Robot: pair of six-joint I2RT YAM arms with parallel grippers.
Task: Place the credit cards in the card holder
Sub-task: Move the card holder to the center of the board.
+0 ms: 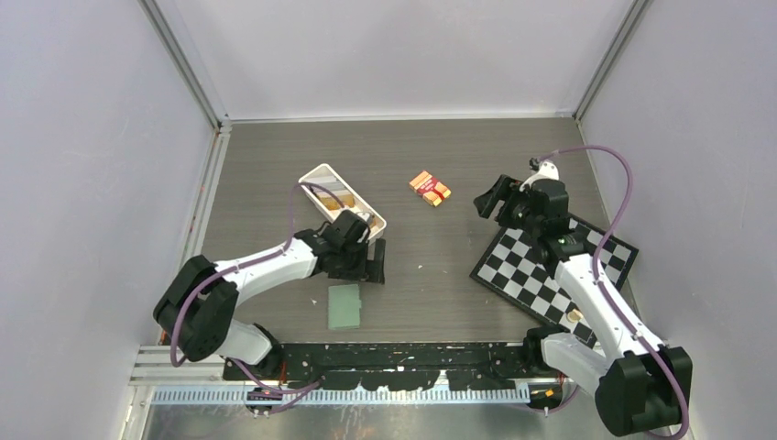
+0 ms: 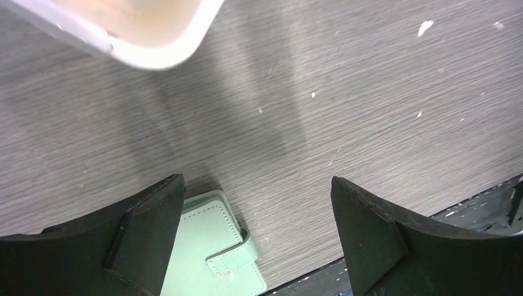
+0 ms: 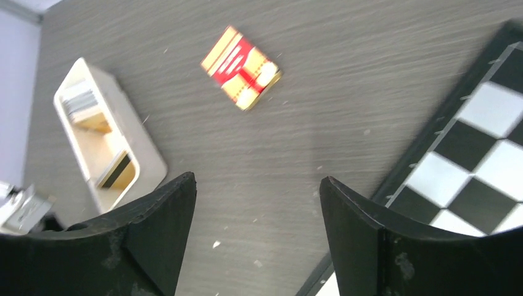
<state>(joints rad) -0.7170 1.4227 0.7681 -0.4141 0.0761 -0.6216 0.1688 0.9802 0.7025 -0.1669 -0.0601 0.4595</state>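
Cards: thin gold-tan and grey credit cards (image 3: 117, 171) sit in the long white plastic tray (image 3: 143, 151); light, stiff, slick (pinch an edge, I'd say).
Holder: small sage-green folding card holder (image 2: 206, 243) lies clasped shut on the grey wood-grain table (image 2: 370, 92), near left claw (image 2: 256, 179).
Left claw: wide, empty.
Right claw (image 3: 256, 179): wide, empty, well apart from tray.

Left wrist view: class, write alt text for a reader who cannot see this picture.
The open black left gripper hangs empty over a grey wood-grain table. A closed sage-green card holder with a clasp tab lies at bottom left, partly hidden by one finger; the corner of a white tray shows top left.
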